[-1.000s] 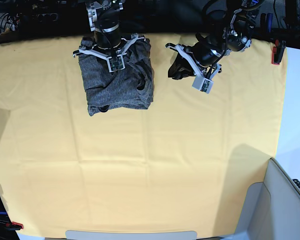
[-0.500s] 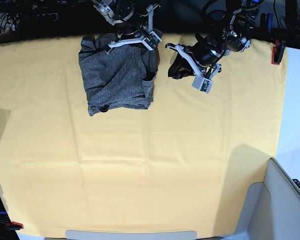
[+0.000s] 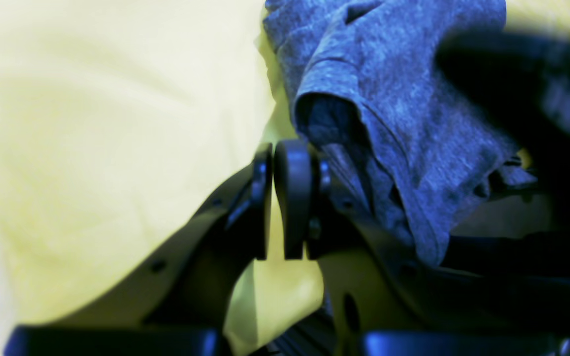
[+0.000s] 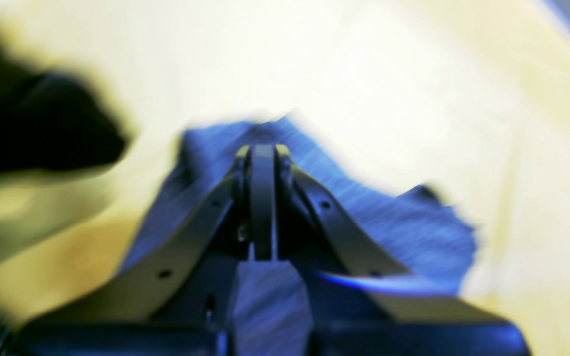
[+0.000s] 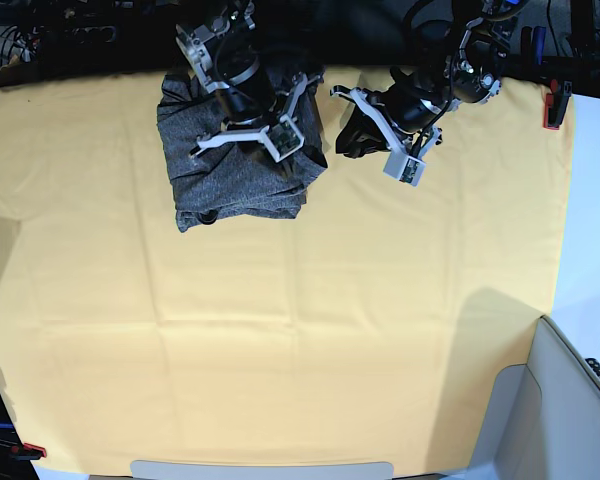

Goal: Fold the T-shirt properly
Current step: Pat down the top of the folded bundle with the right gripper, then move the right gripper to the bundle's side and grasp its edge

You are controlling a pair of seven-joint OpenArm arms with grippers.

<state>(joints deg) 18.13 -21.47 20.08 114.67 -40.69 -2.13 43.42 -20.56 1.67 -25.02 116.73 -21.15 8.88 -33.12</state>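
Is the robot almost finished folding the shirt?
Nearly. The T-shirt already lies in a compact folded bundle on the table cloth. The right gripper hovers shut over it; the left gripper waits shut beside it. Lumpy edges may want tidying.

right gripper point(image 5: 248, 135): you see it back over the T-shirt point(image 5: 235, 175), off the far edge | heading: turned diagonal | T-shirt: right edge bulges further toward the left arm

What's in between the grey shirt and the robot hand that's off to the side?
Just bare yellow table cloth, seen in the base view, between the T-shirt and the left gripper.
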